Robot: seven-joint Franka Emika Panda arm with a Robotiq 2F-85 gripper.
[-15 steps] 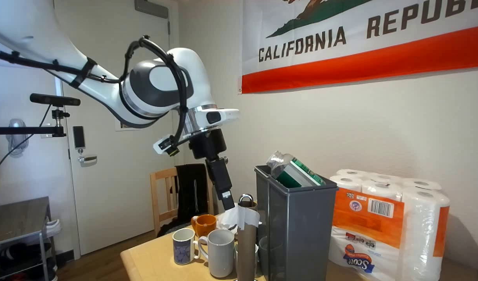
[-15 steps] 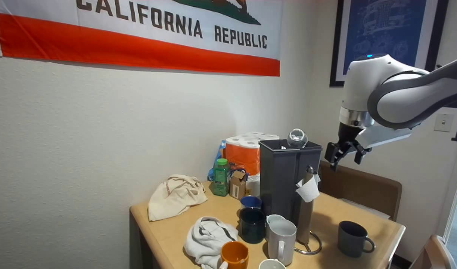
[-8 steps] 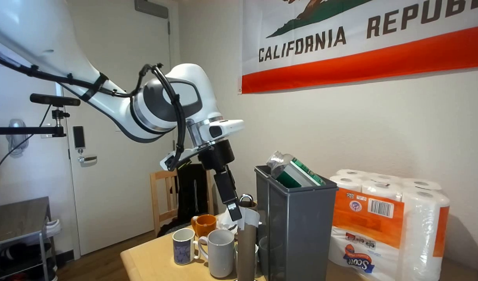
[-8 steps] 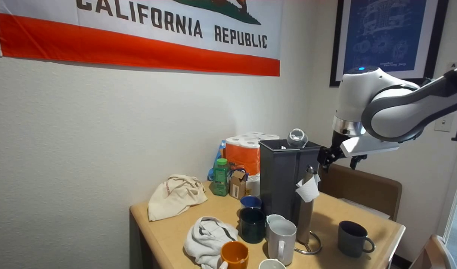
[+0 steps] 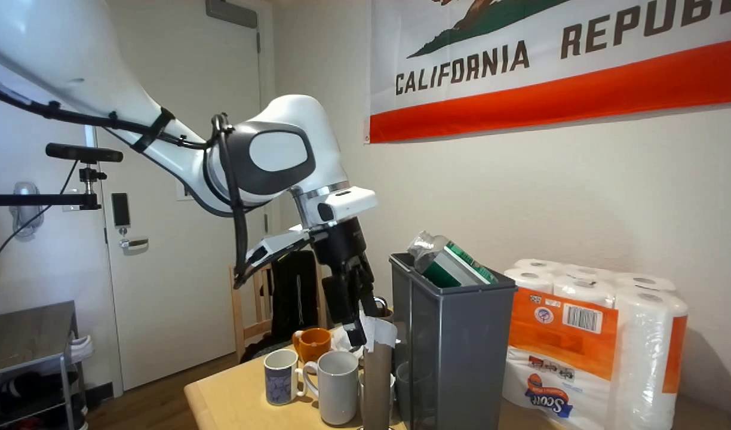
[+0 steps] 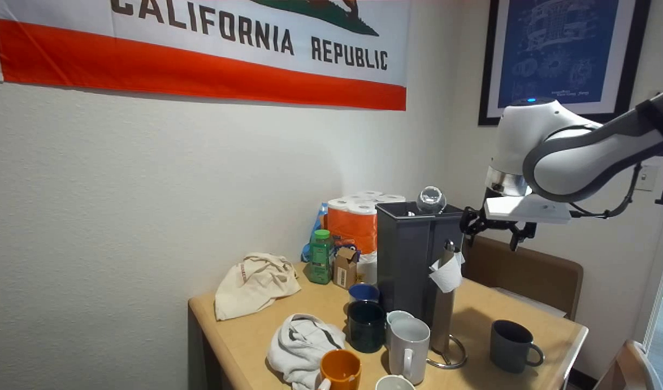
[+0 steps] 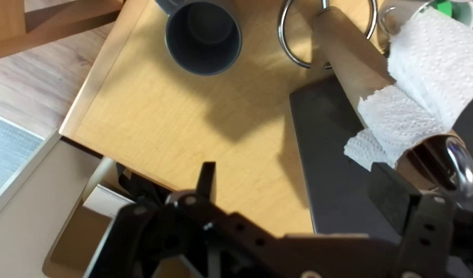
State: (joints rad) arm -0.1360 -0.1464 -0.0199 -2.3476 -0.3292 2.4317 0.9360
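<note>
My gripper stands open in the wrist view, with nothing between its fingers. In an exterior view the gripper hangs above the table, beside the tall dark grey bin. A cardboard tube on a metal holder has a torn scrap of white paper towel on it. Its top lies close to the right finger in the wrist view; whether they touch I cannot tell. A dark grey mug rests on the table, apart from the gripper.
Several mugs, among them a tall white mug and an orange mug, crowd around the holder. Packaging sticks out of the bin. Toilet paper packs stand behind it. A chair is beyond the table edge.
The arm has come down and toward the bin and tube. The wrist has turned, so the fingers now spread sideways in an exterior view. The jaws have stayed apart.
</note>
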